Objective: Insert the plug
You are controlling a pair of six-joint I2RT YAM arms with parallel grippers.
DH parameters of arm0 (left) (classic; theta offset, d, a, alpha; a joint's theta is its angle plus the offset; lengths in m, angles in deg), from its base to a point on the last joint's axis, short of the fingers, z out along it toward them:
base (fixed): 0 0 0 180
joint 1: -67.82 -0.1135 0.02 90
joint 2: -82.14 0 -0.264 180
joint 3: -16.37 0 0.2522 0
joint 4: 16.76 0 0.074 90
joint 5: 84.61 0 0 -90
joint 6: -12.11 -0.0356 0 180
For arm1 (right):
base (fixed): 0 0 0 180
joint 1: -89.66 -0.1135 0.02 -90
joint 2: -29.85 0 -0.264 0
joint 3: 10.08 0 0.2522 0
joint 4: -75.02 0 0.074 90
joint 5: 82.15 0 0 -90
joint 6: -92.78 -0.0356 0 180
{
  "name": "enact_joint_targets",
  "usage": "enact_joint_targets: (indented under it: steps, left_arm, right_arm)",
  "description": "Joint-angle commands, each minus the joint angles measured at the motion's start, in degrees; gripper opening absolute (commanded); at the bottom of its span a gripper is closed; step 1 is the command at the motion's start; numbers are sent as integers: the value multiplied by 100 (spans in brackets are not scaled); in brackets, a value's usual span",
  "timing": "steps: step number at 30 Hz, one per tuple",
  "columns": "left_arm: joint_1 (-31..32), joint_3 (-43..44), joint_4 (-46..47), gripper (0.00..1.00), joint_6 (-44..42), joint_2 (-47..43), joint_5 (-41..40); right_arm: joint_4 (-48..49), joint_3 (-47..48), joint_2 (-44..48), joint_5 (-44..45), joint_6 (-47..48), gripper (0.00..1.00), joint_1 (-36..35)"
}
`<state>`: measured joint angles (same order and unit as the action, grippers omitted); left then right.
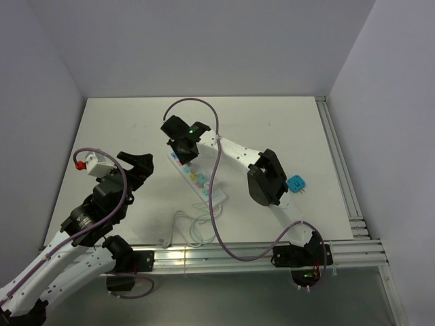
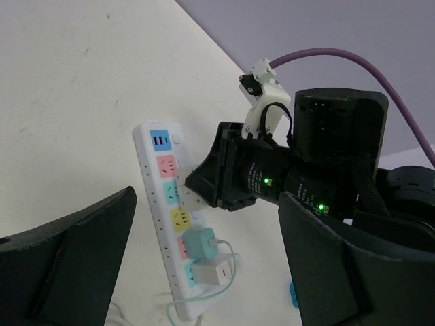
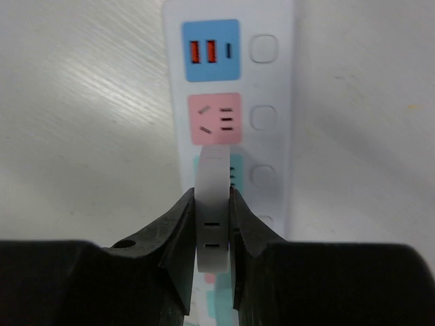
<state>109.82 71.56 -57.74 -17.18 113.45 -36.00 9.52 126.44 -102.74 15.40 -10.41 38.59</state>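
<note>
Right wrist view: the right claw (image 3: pixel 213 204) is seen clamped on a white plug (image 3: pixel 213 173), one finger on each flat side. The plug is held upright over the power strip (image 3: pixel 279 81), just below the pink socket (image 3: pixel 215 119) and two positions down from the blue USB block (image 3: pixel 211 51). The socket beneath the plug is covered. Only a teal edge is made out, so it cannot be told whether the pins are seated. The lower part of the strip is hidden by the claw body.

Left wrist view: the full length of the strip is shown, which the right wrist view lacks. A teal plug (image 2: pixel 198 243) and a white adapter (image 2: pixel 212 273) are already seated at the near end, and the yellow socket (image 2: pixel 179 219) is left free. The right claw is seen from the side, down at the teal socket. The plug itself is mostly hidden by its fingers.

Top view: the left claw (image 1: pixel 139 168) is seen spread wide and holding nothing, just left of the strip. A blue adapter (image 1: pixel 296 184) is seen lying on the surface (image 1: pixel 122 122) well to the right, beside the right arm's elbow. A loose white cable (image 1: pixel 197 227) is coiled near the strip's near end. Socket detail is too small to read from this view.
</note>
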Motion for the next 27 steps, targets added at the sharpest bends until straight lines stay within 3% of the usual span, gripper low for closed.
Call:
enact_joint_targets:
  steps: [1,6,12,18,27]
  left_arm:
    - [-25,41,129,92,-68,-72,25]
    - [-25,40,174,92,-59,-20,87]
    - [-25,49,147,92,-85,-46,78]
    - [-25,-38,252,91,-94,-64,157]
    - [-25,-99,314,89,-190,-20,166]
  right_arm:
    - [6,-787,-733,-500,-166,0,-113]
    - [190,-1095,-821,-509,-210,0,-149]
    - [832,-2255,-259,-168,-368,0,-175]
    - [1316,-2599,304,44,-220,0,-17]
    - [2913,-4064,1191,-78,-815,0,123]
